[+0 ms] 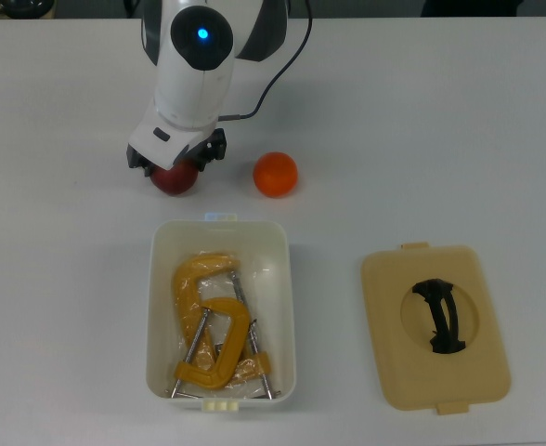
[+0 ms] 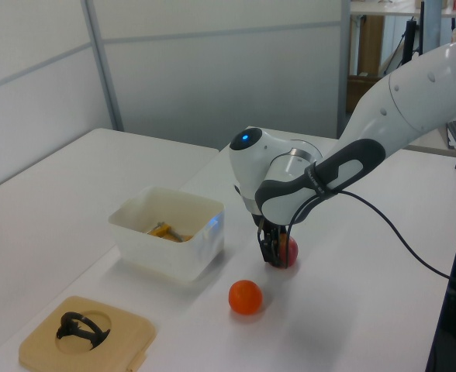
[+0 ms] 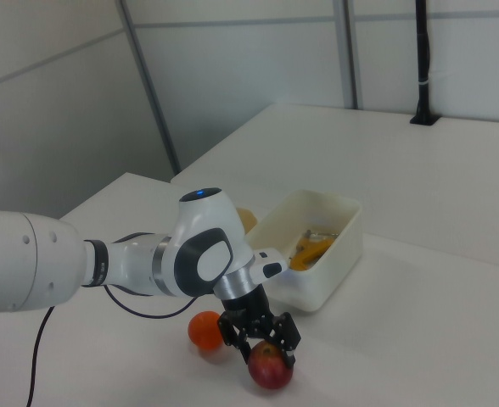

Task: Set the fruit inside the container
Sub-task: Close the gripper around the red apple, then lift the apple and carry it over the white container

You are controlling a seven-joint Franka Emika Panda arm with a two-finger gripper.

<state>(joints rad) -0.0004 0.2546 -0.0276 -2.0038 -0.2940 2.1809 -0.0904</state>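
Note:
The red apple (image 1: pixel 173 182) rests on the white table, mostly hidden under my gripper (image 1: pixel 174 169) in the top view. My gripper (image 3: pixel 263 348) is lowered over the apple (image 3: pixel 271 369), open, one finger on each side of it. The orange fruit (image 1: pixel 275 174) lies apart on the table, to the top view's right of the apple. The white container (image 1: pixel 155 307) stands in front of both fruits in the top view, with yellow C-clamps (image 1: pixel 213 321) inside it. In the left view my gripper (image 2: pixel 274 254) covers most of the apple (image 2: pixel 291 249), and the orange (image 2: pixel 245 297) lies nearer the camera.
A flat beige lid (image 1: pixel 435 325) with a black handle lies at the top view's lower right. The arm's black cable (image 1: pixel 287 65) trails across the table behind the fruits. The container (image 2: pixel 170 232) sits to the left view's left of my gripper.

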